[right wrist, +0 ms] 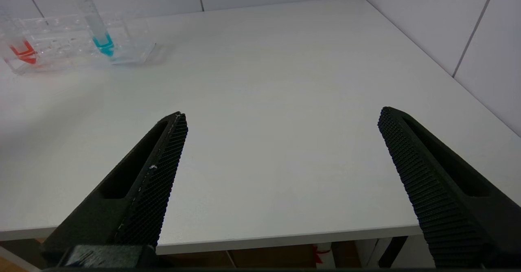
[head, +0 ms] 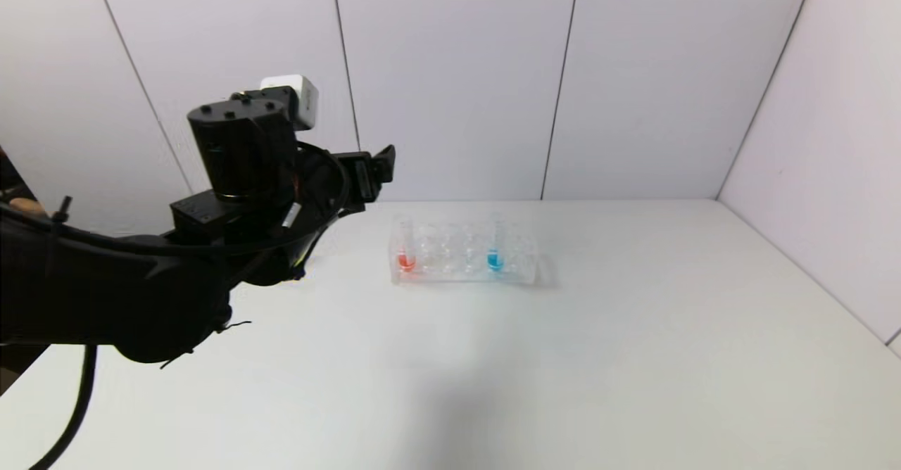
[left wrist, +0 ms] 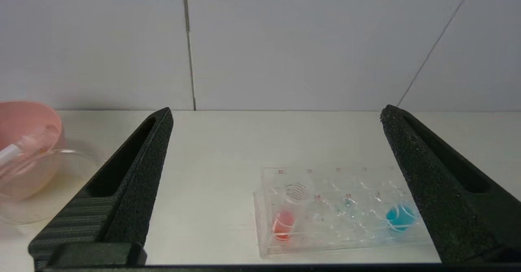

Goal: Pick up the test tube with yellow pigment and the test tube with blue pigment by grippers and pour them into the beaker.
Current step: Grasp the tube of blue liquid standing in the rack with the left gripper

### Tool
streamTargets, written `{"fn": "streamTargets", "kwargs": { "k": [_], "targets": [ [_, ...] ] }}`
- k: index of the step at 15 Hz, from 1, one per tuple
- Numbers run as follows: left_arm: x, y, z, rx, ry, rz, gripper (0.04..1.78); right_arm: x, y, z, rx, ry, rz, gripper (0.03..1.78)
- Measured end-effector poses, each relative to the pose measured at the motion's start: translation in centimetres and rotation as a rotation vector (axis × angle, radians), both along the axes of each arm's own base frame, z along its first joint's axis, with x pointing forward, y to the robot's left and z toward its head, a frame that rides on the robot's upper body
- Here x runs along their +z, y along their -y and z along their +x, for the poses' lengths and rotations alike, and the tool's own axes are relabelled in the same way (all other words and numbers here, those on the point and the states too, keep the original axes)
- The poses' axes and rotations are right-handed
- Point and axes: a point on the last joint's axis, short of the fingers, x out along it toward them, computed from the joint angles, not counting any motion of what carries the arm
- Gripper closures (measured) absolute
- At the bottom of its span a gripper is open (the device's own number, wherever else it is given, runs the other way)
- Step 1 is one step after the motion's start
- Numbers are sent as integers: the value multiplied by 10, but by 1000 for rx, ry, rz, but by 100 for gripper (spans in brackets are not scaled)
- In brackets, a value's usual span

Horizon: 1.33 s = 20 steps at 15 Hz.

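The left gripper (left wrist: 276, 115) hangs above the white table (head: 633, 357), to the left of the clear tube rack (head: 463, 253) in the head view, with its 2 fingers spread wide and nothing between them. In the left wrist view the rack lies beyond and below the fingertips, apart from them. The test tube with blue pigment (head: 495, 245) stands upright in the rack toward its right end; a red-tipped tube (head: 406, 247) stands upright near the left end. A pink bowl (left wrist: 24, 150) sits to the left of the left gripper, with a clear glass vessel (left wrist: 36, 186), probably the beaker, just in front of it; a tube-like object (left wrist: 20, 150) leans inside the bowl, but its contents cannot be made out. The right gripper (right wrist: 283, 115) is near the front edge of the table, well apart from the rack, fingers spread wide and empty.
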Motion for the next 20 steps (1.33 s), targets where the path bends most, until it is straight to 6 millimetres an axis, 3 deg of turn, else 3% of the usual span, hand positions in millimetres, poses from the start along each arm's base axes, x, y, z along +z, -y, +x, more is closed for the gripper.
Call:
{"fn": "streamTargets", "kwargs": {
  "k": [6,12,20],
  "targets": [
    [-26,54,19,-78,10,-8,4,0,0,0,0,0,0,10],
    [-66,104,28,-101,1,0,4,0,0,0,0,0,0,10],
    [-99,149,39,-118,-7,5,4,0,0,0,0,0,0,10]
  ]
}}
